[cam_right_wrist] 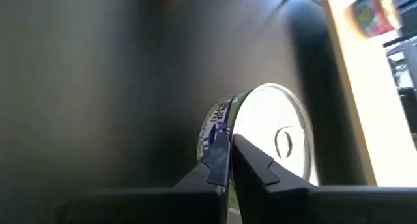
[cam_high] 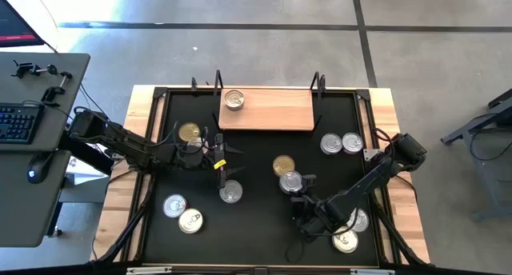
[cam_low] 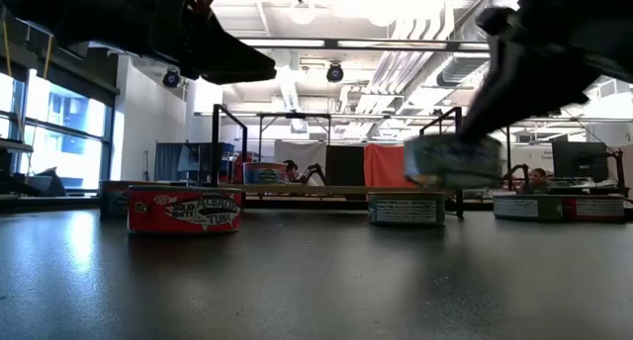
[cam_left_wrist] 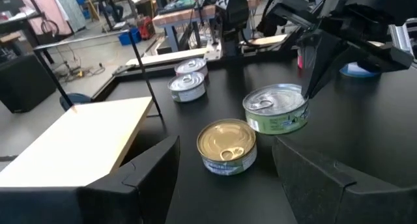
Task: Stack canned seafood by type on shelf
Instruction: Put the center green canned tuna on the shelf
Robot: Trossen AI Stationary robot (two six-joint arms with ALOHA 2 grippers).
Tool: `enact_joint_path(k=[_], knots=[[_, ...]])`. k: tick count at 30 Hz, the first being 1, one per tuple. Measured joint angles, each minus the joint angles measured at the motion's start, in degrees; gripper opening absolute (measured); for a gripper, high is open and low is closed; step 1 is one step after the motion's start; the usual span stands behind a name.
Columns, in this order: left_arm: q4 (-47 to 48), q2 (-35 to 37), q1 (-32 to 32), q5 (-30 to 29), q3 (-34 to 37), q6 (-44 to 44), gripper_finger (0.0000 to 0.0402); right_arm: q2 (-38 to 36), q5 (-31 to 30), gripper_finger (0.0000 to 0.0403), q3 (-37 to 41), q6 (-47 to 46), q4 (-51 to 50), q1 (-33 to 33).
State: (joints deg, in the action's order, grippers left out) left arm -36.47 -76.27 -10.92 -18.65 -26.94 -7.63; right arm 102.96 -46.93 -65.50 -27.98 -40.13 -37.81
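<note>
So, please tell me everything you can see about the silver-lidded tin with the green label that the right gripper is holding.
The round, flat metal tin with a silver pull-tab lid and green paper label is gripped at its rim by the right gripper, whose fingers are shut on it. It looks sealed and about level. In the low view it hangs clear of the black table mat, lifted. From above it sits mid-table, close beside a gold-lidded tin, short of the light-wood shelf.
</note>
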Motion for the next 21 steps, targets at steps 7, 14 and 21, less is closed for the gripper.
enact_joint_path(k=[7, 14, 21], knots=[[0.15, 0.0, 0.0, 0.0, -0.02, -0.47, 0.0236, -0.09, -4.79, 0.0, -0.34, 3.93, 3.85, 4.95], [0.11, 0.0, 0.0, 0.0, -0.01, -0.51, 0.0236, -0.09, -9.01, 0.0, -0.34, 16.06, 11.17, 14.85], [0.13, 0.0, -0.3, -0.07, 0.0, 0.29, 0.0236, -0.13, -3.0, 0.0, -0.34, 35.94, 25.87, 29.49]])
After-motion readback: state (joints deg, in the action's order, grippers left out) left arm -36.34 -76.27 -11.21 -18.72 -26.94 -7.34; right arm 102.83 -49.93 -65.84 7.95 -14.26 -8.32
